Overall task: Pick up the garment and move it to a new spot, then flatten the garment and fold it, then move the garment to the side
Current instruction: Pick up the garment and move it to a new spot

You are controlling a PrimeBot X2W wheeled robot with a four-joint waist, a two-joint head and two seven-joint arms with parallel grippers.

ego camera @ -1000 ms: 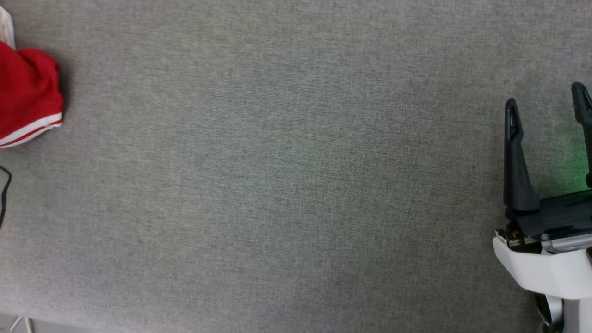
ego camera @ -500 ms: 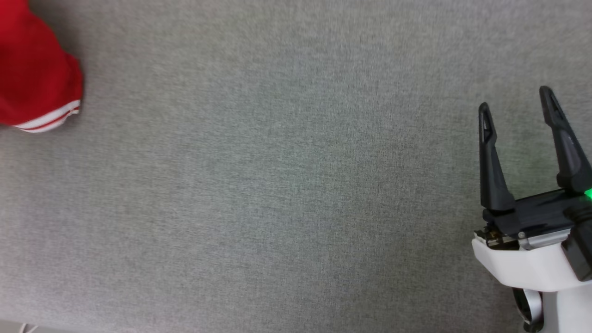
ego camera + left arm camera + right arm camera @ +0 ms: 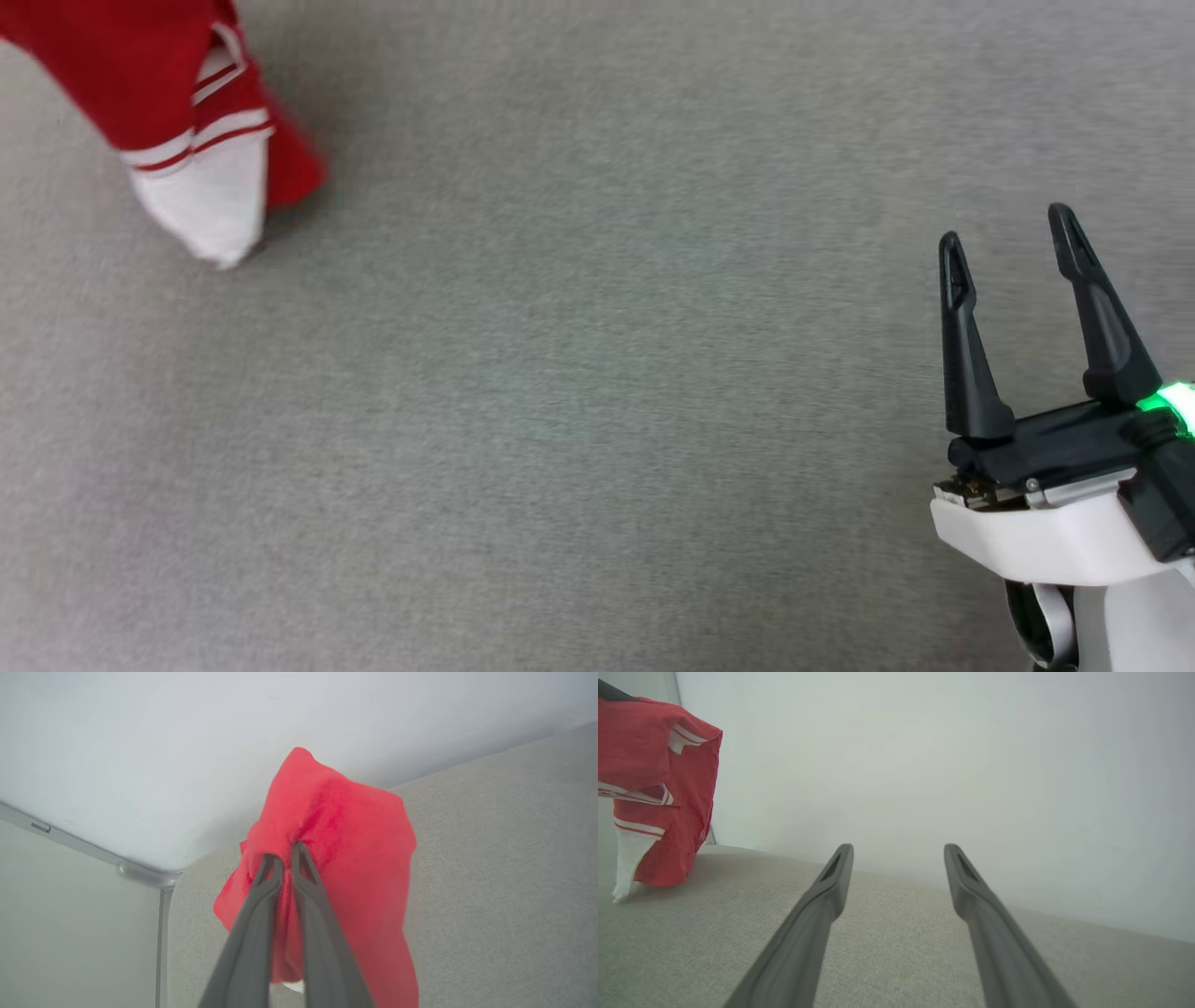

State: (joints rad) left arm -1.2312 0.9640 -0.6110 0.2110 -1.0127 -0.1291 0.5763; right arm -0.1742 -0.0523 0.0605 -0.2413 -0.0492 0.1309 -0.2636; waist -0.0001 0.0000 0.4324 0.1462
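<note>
- Grips the shirt (image 3: 355, 858) with the left claw (image 3: 286, 854), fingers (image 3: 254, 924) drawn narrow and nearly together, red cloth bunched around the tips.
- Hangs the shirt, lifted and crumpled, from that pinch above the tabletop (image 3: 560, 420), toward its far left corner.
- Shows in the head view red folds uppermost, red-and-white striped trim (image 3: 229, 126) under them, and a white sleeve (image 3: 201, 210) pointing down as the lowest part.
- Reaches with the sleeve tip down to the grey surface near the far edge, shadow right beside it; cannot tell whether touching or just above.
- Holds the right claw (image 3: 1005, 226) wide, fingers well apart, gripping nothing, tips pointing toward the far edge.
- Sits with that claw well up over the right side of the tabletop, well apart from the shirt, bare grey surface between the two.
- Glows green from a light (image 3: 1176, 401) at the right wrist.
- Faces a pale wall (image 3: 924, 765) just behind the far edge.
</note>
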